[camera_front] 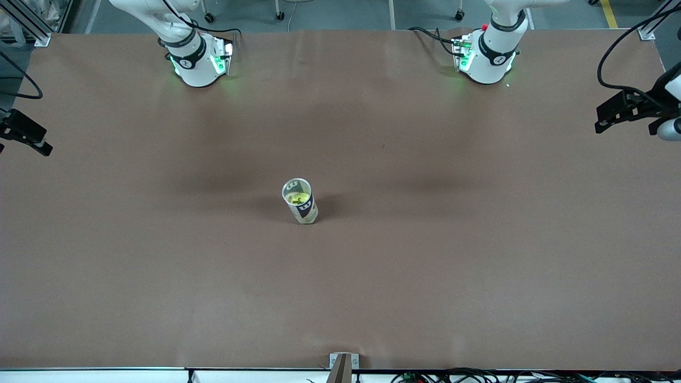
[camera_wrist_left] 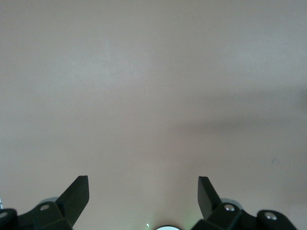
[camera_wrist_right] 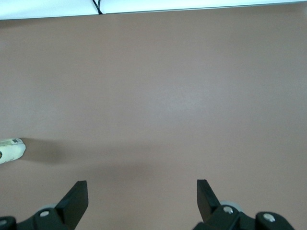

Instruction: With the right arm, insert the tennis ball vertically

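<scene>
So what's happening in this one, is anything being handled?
Nothing is being handled. A clear can stands upright mid-table with a tennis ball already inside it. The right hand and the left hand are both open and empty, each over bare table, away from the can.

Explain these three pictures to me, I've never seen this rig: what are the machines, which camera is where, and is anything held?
Two robot arms stand at one edge of a brown table. The wide picture comes from a high camera facing them. The other two come from cameras on each arm's wrist, looking past its own two black fingers. The left gripper is open over bare table and holds nothing. The right gripper is also open and empty. Mid-table stands a clear can, upright, with a yellow tennis ball already inside it. The can's end also shows at the edge of the right wrist view. Both arms are pulled back.
</scene>
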